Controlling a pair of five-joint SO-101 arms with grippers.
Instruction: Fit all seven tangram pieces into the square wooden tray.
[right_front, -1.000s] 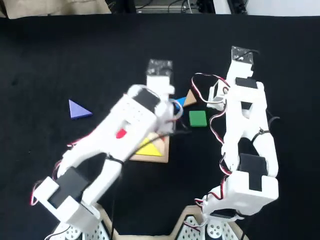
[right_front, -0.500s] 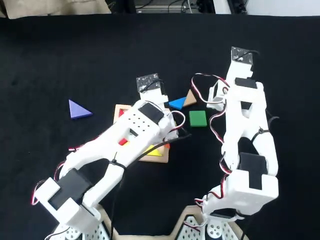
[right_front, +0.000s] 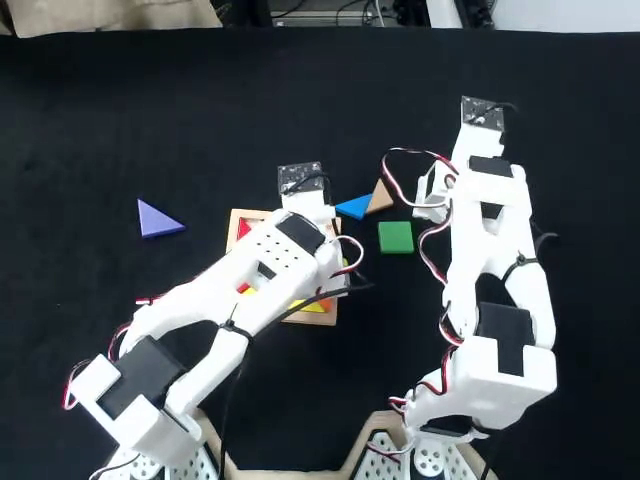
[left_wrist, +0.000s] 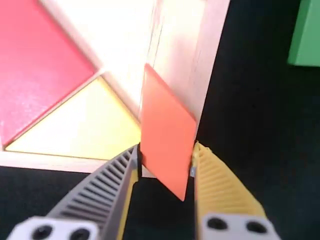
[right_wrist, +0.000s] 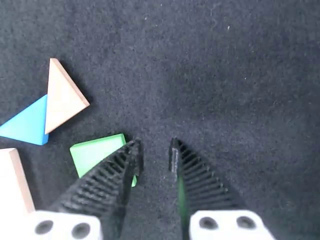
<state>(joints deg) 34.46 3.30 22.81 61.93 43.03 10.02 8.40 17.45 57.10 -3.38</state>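
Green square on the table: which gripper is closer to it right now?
Right. The right gripper hangs just beside the green square, one finger overlapping its edge. The left gripper is farther, over the rim of the wooden tray, clamping an orange piece.

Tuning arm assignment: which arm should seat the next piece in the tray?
Left, probably: the left gripper clamps the orange piece over the tray; the right gripper hangs empty beside the green square.

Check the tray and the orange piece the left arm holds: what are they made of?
Tray: pale wood, seemingly unvarnished; faint grain streaks run along the rim. Orange piece: smooth, even, matte colour with no grain showing; probably painted wood, though plastic can't be ruled out.
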